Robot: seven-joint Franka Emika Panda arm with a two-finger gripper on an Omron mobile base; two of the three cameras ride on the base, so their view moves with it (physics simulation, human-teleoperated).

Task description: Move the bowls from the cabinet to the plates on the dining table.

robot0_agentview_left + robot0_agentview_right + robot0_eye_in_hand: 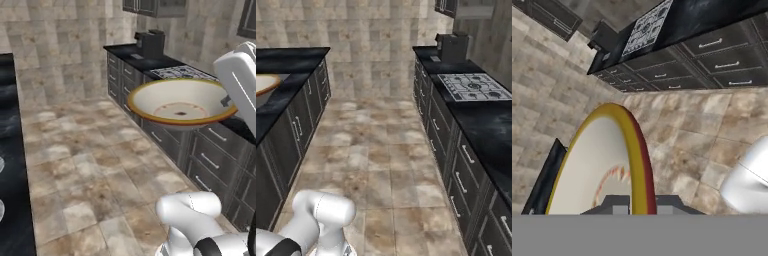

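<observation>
The gripper [635, 202] is clamped on the rim of the cream bowl [181, 102], carrying it level above the floor [90, 165] for transport.

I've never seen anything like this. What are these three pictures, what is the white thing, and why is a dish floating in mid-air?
It is a computer-drawn kitchen with a white robot arm on a base that can drive. Two pictures come from cameras riding on that base, one behind the arm on each side, looking forward over the tiled floor. The third comes from a camera on the arm's hand, so it looks tilted.

The dish is not floating: it is a cream bowl with an orange-tan rim, and the gripper is shut on its rim, as the hand picture shows. On the right, a black counter carries a stove above dark drawers.
</observation>
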